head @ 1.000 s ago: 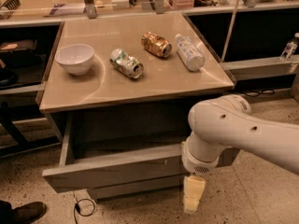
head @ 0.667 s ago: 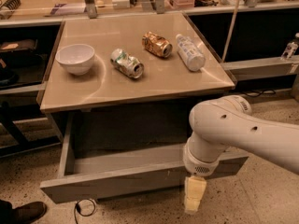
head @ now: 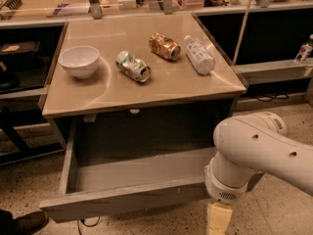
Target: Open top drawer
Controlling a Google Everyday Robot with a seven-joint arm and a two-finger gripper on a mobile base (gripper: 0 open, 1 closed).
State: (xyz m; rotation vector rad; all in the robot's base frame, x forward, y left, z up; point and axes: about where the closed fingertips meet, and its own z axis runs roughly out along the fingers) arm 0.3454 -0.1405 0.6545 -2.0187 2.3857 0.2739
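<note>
The top drawer (head: 122, 199) stands pulled far out from under the tan table top (head: 146, 87), its wide grey box interior open to view, with two small white things at the back. Its front panel runs along the lower left of the view. My white arm (head: 259, 155) fills the lower right, reaching down in front of the drawer's right end. My gripper (head: 218, 219) is at the bottom edge, just right of and below the drawer front; its white body and pale yellowish fingers show.
On the table top are a white bowl (head: 79, 60), a crushed green-white can (head: 133, 66), a crushed golden can (head: 165, 46) and a clear plastic bottle (head: 199, 54) lying down. Dark shelving stands left and right. A dark shoe (head: 24, 223) shows at bottom left.
The drawer front has come further out toward the camera and lower in the view. My arm has stayed low at the right, near the drawer's right end.
</note>
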